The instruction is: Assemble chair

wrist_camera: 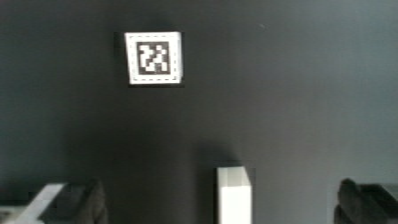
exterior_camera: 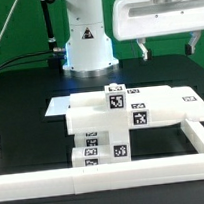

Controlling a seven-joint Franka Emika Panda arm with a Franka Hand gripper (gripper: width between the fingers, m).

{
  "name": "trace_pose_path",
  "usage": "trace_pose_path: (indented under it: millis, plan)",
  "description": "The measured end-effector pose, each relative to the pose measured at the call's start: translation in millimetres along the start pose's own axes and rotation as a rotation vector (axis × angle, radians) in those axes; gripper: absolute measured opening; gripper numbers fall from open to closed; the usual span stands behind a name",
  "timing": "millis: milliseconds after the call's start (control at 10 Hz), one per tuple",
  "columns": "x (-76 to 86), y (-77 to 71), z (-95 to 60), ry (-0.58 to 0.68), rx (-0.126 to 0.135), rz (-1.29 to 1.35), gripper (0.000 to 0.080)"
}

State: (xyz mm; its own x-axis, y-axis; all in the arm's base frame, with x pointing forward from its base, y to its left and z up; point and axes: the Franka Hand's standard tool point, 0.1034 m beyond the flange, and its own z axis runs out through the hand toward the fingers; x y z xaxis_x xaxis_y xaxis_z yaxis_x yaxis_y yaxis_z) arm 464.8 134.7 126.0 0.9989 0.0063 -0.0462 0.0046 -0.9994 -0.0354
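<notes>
White plastic chair (exterior_camera: 121, 116) parts sit clustered mid-table against the border rail (exterior_camera: 116, 174), rigid and likely slick, so you'd grip flat opposing faces; gripper (exterior_camera: 167, 46) hovers above, fingers apart, empty.

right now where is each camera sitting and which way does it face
Exterior view: off the arm, facing the robot base across the black table; shows the chair parts, border rail and the open end effector hanging above.
Wrist view: on the wrist, looking down at the table; shows a lone tag, a white edge, and both dark fingertips.
Shared: the table and the end effector.
</notes>
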Motion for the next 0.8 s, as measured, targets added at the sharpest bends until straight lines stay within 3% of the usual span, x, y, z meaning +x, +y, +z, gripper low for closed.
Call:
trace_pose_path:
  millis: [300,400,500,800]
  plan:
    - [0.0,1.2,2.0,0.000,-0.001,0.003,0.0648]
    - [-3.9,8.7,18.0,0.017,0.005,0.008,0.0648]
    - [-12.0,12.1,36.0,0.002,-0.014,0.009,0.0648]
    - [-13.2,25.9,70.1,0.017,-0.035,0.003,0.0648]
